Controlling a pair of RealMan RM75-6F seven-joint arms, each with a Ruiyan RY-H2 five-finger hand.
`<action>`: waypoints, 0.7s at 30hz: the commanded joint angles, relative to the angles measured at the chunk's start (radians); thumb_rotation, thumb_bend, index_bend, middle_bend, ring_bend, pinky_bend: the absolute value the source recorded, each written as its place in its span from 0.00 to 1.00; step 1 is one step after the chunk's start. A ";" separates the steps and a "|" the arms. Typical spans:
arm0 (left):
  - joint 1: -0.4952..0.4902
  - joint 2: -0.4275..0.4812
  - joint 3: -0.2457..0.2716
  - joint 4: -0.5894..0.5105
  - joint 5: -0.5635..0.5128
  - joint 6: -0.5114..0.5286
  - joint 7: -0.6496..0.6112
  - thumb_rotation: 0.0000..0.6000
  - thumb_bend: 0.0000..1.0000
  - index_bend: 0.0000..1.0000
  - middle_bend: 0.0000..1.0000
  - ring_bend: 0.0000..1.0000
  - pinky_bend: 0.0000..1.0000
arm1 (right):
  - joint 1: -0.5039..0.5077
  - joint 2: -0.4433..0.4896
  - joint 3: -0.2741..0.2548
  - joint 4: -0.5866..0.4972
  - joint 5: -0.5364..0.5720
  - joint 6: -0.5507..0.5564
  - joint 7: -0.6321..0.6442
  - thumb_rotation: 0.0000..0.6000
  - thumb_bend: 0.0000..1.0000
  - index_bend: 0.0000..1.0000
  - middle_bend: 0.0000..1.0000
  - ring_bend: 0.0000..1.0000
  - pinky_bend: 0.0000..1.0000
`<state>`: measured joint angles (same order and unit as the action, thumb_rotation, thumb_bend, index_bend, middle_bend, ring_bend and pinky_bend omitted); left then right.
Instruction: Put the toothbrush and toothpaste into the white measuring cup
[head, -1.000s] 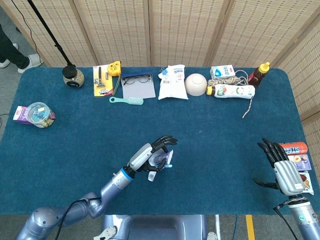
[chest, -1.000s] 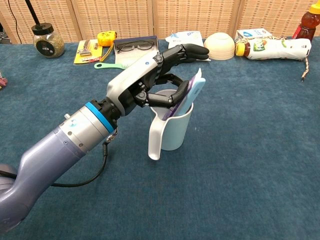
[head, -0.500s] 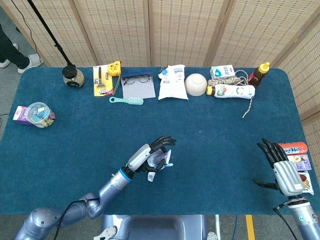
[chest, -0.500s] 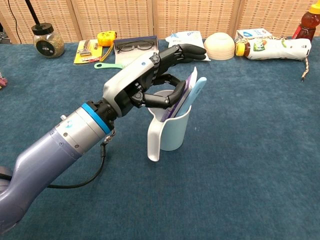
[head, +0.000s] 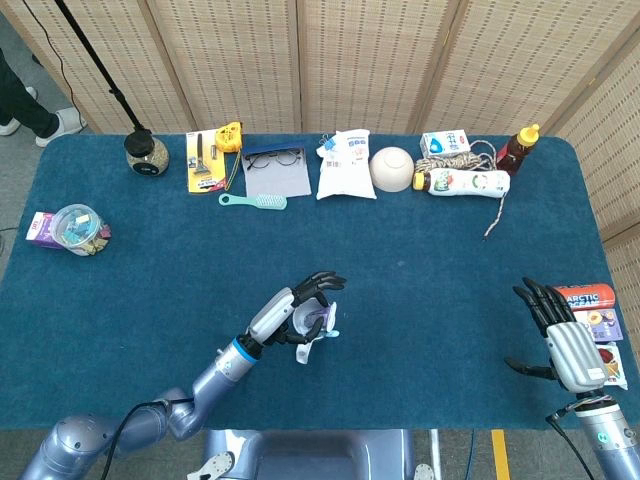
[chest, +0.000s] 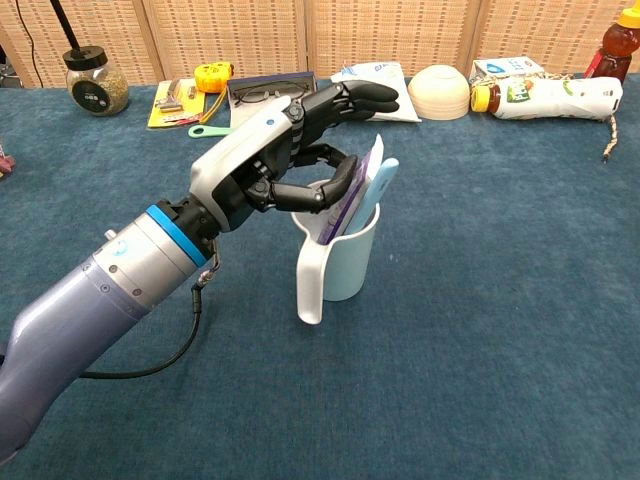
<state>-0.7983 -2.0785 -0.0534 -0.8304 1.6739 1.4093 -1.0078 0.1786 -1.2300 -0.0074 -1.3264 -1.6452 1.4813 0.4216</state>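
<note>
- A blue cloth-covered surface (head: 420, 290) stands before woven cane screens (head: 360, 60); a row of household things lines its far edge, among them a tape measure (head: 230, 135), glasses (head: 272, 157), a green comb (head: 253, 201), a round bowl (head: 392, 168) and a brown sauce bottle (head: 518, 148).
- The left hand (chest: 285, 155) hovers just above the white measuring cup (chest: 340, 262), fingers spread and loosely curled, the uppermost ones stretched toward 2 o'clock past the cup's rim. It grips nothing that I can see; whether a fingertip touches the toothpaste cannot be told.
- Its forearm, grey with a blue band, slopes down toward 7 o'clock in the chest view.
- The toothpaste (chest: 362, 180), purple-edged, and the pale blue toothbrush (chest: 380, 180) stand tilted inside the cup, leaning toward 1 o'clock, tops above the rim.
- The cup stands upright near the surface's middle, handle toward 7 o'clock.
- The right hand (head: 565, 340) rests at the surface's near right corner, fingers apart and pointing to 11 o'clock, holding nothing, just beside a snack packet (head: 592, 298).
</note>
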 joint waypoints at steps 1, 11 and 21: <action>0.005 0.012 -0.002 -0.015 0.001 0.011 0.000 1.00 0.56 0.18 0.17 0.07 0.38 | 0.000 0.000 -0.001 0.000 0.000 0.000 -0.001 1.00 0.00 0.00 0.00 0.00 0.00; 0.001 0.052 -0.017 -0.094 0.005 0.023 0.037 1.00 0.56 0.18 0.17 0.07 0.38 | -0.001 0.001 -0.002 -0.005 -0.004 0.003 -0.004 1.00 0.00 0.00 0.00 0.00 0.00; 0.010 0.144 -0.038 -0.212 -0.003 0.025 0.155 1.00 0.56 0.07 0.03 0.02 0.32 | -0.002 0.003 -0.003 -0.007 -0.007 0.008 -0.001 1.00 0.00 0.00 0.00 0.00 0.00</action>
<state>-0.7909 -1.9623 -0.0876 -1.0159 1.6721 1.4376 -0.8841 0.1768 -1.2269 -0.0102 -1.3331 -1.6517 1.4889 0.4203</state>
